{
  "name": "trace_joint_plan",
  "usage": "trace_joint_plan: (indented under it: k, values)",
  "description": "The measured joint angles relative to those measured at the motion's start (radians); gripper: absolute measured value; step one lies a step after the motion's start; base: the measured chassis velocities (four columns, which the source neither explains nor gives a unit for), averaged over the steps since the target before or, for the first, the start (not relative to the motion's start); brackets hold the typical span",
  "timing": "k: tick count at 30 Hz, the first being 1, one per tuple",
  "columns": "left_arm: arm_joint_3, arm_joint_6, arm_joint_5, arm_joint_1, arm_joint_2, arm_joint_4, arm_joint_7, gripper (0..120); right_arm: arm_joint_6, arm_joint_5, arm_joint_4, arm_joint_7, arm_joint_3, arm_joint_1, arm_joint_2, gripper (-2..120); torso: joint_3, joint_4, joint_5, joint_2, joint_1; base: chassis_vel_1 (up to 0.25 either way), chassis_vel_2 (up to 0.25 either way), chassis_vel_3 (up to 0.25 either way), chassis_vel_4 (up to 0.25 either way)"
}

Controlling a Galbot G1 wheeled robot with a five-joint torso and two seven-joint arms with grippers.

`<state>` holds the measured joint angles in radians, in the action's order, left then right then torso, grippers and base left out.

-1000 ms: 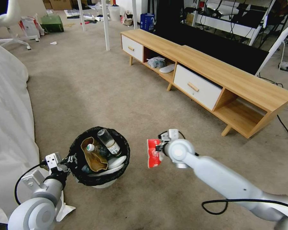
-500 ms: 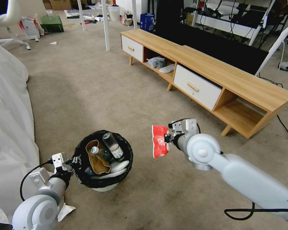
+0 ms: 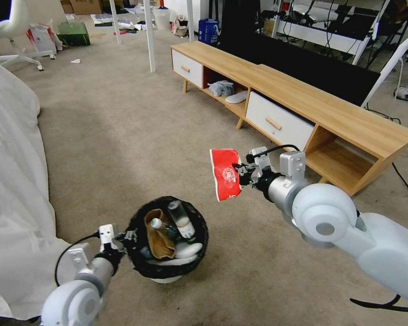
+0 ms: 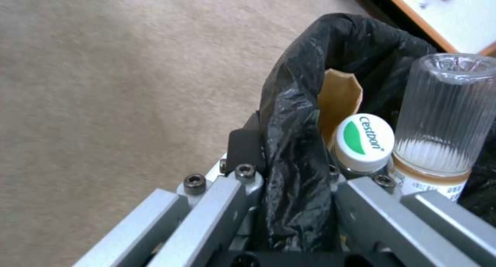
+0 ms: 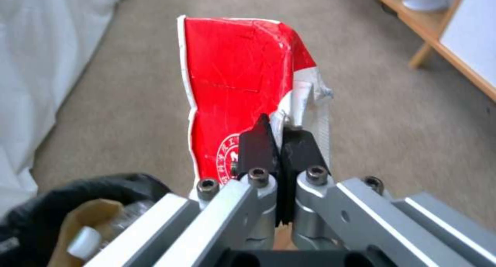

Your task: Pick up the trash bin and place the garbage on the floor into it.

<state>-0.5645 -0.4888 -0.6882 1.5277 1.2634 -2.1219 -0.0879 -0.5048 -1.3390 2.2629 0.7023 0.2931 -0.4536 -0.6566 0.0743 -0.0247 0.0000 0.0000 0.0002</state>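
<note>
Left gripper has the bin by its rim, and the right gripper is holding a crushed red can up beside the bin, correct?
Not quite. The right gripper holds a flat red-white packet, not a can; the right wrist view shows its fingers pinched on the packet's edge. The rest stands: the left gripper clamps the bag-lined rim of the trash bin, and the packet hangs above and beside it.

Wooden TV bench [image 3: 303,106], white sheet [image 3: 13,181]

I read "C'estbon" in green on the white bottle cap [image 4: 362,142], just beside my left gripper [image 4: 297,170]. The red packet [image 5: 238,90] between my right gripper's [image 5: 279,143] fingers carries a round white seal, illegible to me.
</note>
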Motion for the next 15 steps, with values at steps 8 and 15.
trace_joint_plan:
  k: [8, 15]
  values:
    - [0.043, -0.023, -0.047, 0.001, 0.017, -0.028, -0.012, 0, 0.026, 0.122, 0.007, -0.088, 0.042, -0.018, -0.021, 0, 0.000, 0.0000, 0.0001, 0.000, 0.000, 0.000, 0.000, 0.000, 0.000]
    - [0.043, -0.039, -0.111, 0.006, 0.015, -0.073, -0.031, 0, 0.037, 0.250, -0.011, -0.158, 0.088, -0.042, -0.042, 0, 0.000, 0.0000, -0.0001, 0.000, 0.000, 0.000, 0.000, 0.000, 0.000]
